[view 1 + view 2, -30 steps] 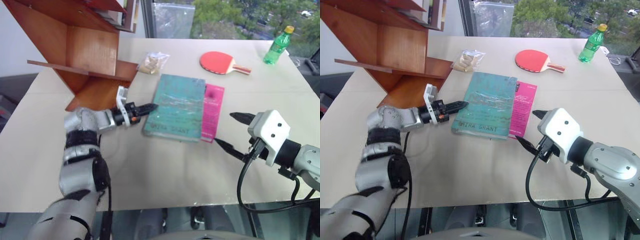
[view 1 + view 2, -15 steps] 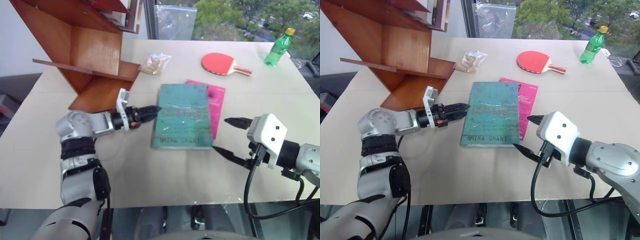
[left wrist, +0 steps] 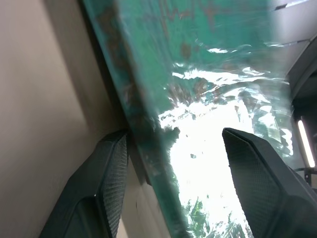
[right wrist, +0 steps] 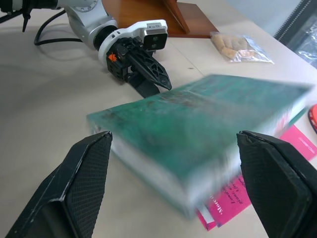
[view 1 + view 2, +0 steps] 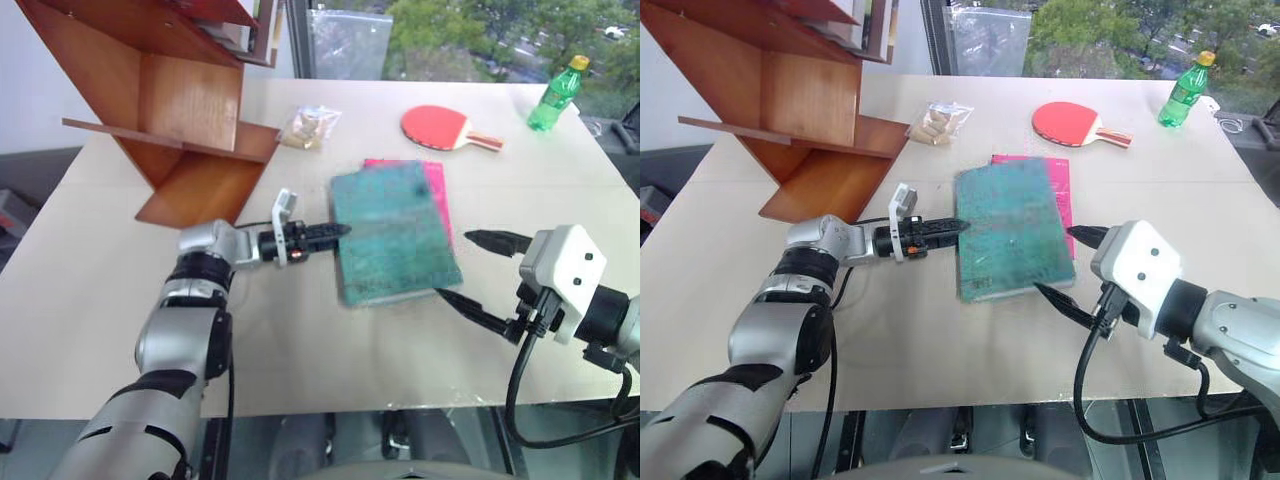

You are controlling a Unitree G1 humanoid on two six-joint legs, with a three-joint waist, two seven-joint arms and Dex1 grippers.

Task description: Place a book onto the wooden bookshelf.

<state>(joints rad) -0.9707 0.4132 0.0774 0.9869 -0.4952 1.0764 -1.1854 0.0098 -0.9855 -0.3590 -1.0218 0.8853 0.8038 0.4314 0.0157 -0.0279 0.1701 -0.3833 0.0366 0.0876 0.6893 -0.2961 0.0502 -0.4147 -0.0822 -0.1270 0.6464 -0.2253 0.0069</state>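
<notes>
The teal-green book [image 5: 395, 235] lies on the table, skewed, on top of a pink book [image 5: 436, 184]. My left gripper [image 5: 336, 231] is at its left edge, open. In the left wrist view the book's edge [image 3: 148, 124] runs between the two fingers [image 3: 106, 183], one under it and one over the cover. My right gripper [image 5: 455, 265] is open at the book's near right corner, and the book [image 4: 198, 124] sits ahead between its spread fingers [image 4: 84, 173]. The wooden bookshelf [image 5: 190, 100] stands at the table's far left.
A red table-tennis paddle [image 5: 436, 125] and a green bottle [image 5: 555, 92] lie at the far right of the table. A snack bag [image 5: 308, 127] sits beside the bookshelf's foot. A window runs along the far edge.
The book has slid right and turned, now covering most of the pink book. My left gripper followed it to the right and its fingers opened around the book's edge. The right gripper shifted a little to the right.
</notes>
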